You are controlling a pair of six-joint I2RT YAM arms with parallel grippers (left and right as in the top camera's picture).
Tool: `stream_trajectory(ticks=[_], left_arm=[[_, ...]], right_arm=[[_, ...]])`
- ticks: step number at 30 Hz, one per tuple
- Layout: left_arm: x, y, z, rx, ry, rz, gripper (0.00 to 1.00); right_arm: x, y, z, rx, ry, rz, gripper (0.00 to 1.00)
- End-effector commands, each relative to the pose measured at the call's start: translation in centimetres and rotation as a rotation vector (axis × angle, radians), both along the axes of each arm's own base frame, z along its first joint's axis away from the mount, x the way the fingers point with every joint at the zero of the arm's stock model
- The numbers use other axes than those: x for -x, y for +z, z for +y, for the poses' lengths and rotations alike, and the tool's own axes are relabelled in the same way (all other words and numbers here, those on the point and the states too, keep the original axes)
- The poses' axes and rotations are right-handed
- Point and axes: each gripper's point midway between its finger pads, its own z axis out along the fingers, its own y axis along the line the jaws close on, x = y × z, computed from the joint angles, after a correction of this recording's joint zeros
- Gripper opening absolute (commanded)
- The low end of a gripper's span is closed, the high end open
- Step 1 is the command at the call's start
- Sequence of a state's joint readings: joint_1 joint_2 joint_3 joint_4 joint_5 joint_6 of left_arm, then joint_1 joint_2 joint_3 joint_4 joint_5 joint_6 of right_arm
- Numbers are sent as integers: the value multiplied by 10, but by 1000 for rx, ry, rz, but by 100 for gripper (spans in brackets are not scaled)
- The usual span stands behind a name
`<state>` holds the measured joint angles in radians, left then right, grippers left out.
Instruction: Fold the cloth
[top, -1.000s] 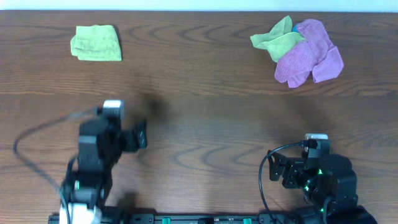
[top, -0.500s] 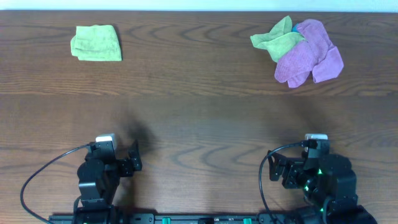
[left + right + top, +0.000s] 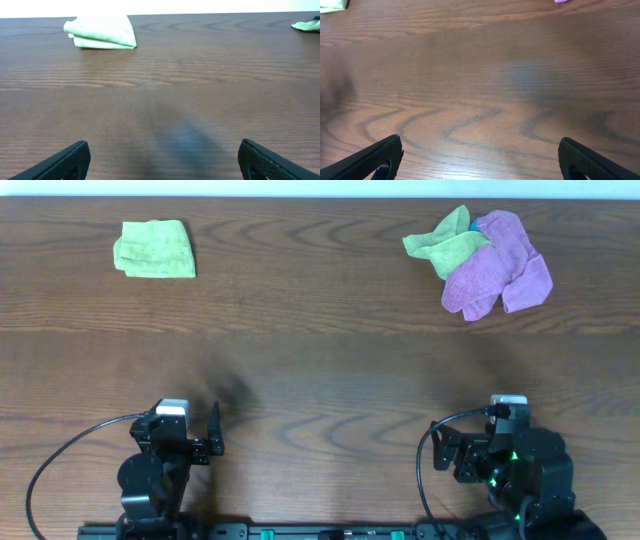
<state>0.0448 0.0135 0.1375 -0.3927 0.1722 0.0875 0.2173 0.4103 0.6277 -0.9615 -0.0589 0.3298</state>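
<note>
Neatly folded, the green cloth (image 3: pixel 155 249) sits at the upper left, so I think it is done. A crumpled pile (image 3: pixel 485 265) lies upper right. My left gripper (image 3: pixel 162 155) and right gripper (image 3: pixel 480 152) rest low in the frame, both wide open and empty, maybe ready for that pile.

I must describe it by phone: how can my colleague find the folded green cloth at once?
Look along the far edge of the wooden table, toward its left end. There a light green cloth lies alone, folded into a neat flat square. The other green cloth is crumpled at the right end, against a purple cloth.
</note>
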Motion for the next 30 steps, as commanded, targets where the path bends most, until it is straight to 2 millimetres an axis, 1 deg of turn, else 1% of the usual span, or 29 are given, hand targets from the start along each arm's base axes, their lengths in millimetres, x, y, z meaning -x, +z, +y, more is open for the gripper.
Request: stream_trajectory(ticks=[1,24,27,28,30], left_arm=[[1,-9,1,-24,-4,17,95],[1,-9,0,-22,-10,15,95],[1,-9,0,-22,-10,15,96],[1,-9,0,-22,-10,15,95],[1,-9,0,-22,-10,15,96]], right_arm=[[0,1,-2,-4,-19,-4,99],[0,1,-2,-4,-19,-3,99],[-3,5,-2,-16,-27,-20,99],[-5,7,-4,-3,-32,-38,99],[-8,-1,-25,80,-113,-36,99]])
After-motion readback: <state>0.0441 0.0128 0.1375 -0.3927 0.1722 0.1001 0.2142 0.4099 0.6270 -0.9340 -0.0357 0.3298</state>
